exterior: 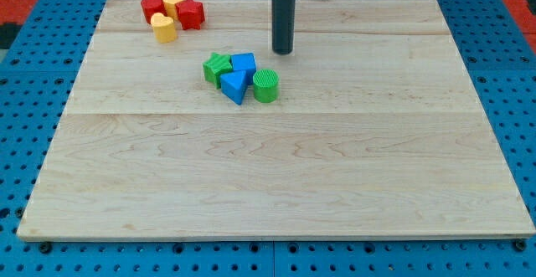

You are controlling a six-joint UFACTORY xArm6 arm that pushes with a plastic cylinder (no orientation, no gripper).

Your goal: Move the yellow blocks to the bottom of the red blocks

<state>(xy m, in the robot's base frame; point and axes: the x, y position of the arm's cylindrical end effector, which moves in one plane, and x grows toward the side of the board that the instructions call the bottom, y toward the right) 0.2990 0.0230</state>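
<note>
Two red blocks sit at the view's top left: a round-ish one (pixel 152 8) and a star-like one (pixel 191 13). One yellow block (pixel 173 1) lies between them at the top. A second yellow block (pixel 164 28) lies just below, touching the group. My tip (pixel 283 52) is on the board to the right of this group, well apart from it, just above and right of the blue and green cluster.
A cluster lies near the board's upper middle: a green block (pixel 216 68), a blue cube (pixel 244 63), a blue triangle (pixel 235 85) and a green cylinder (pixel 266 85). The wooden board (pixel 276 176) rests on a blue pegboard.
</note>
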